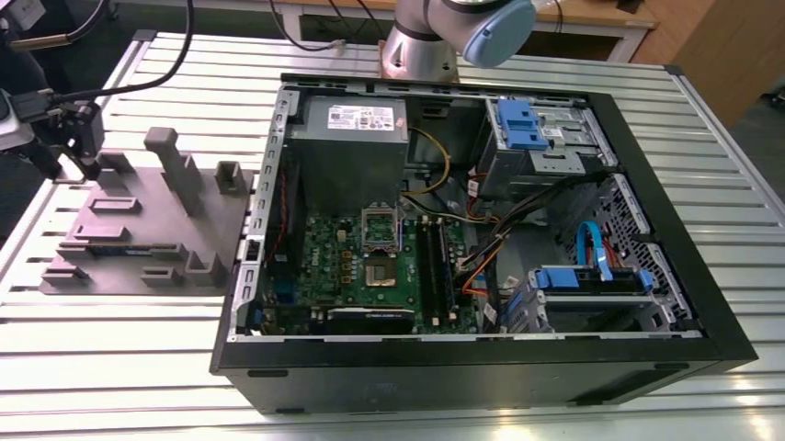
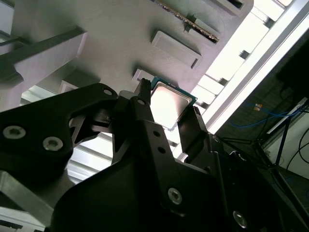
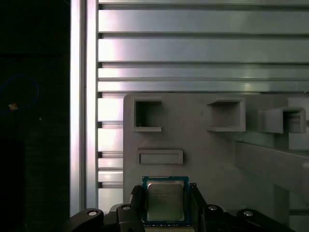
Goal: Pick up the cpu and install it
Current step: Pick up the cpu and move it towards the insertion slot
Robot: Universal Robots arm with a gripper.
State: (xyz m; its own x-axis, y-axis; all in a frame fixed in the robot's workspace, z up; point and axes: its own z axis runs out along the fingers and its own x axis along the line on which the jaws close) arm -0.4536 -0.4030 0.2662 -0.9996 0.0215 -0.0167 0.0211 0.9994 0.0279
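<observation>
Black fingers [image 3: 137, 205] of the tool [image 3: 165, 190] sit closest to the lens in the first wrist view, one on each side of the cpu [image 3: 165, 203]; they press against two opposite edges of the chip, so the tool is pinching the cpu; its silver-grey metal top faces the camera, with a thin green border around it. Behind the chip lies the grey fixture [image 3: 193, 145], with square pockets and a shallow slot moulded into it; whether the cpu rests on the fixture or hangs just above it I cannot tell. Beyond the fixture runs the slatted aluminium surface [image 3: 193, 48].

In the second wrist view the same grip shows from above and to one side; the cpu [image 2: 170, 102] sits between the two dark fingers [image 2: 145, 116], bright on its metal face, with the pale fixture [image 2: 120, 29] behind it.

In the exterior view the tool [image 1: 88, 165] stands over the far corner of the fixture [image 1: 147, 230], at the exterior view's left, well apart from the open computer case [image 1: 491, 367]; inside the case the green motherboard [image 1: 368, 276] lies flat, with its socket [image 1: 378, 250] near the middle and the grey power supply [image 1: 353, 129] beyond it; the arm [image 1: 429, 37] is mounted behind the case.
</observation>
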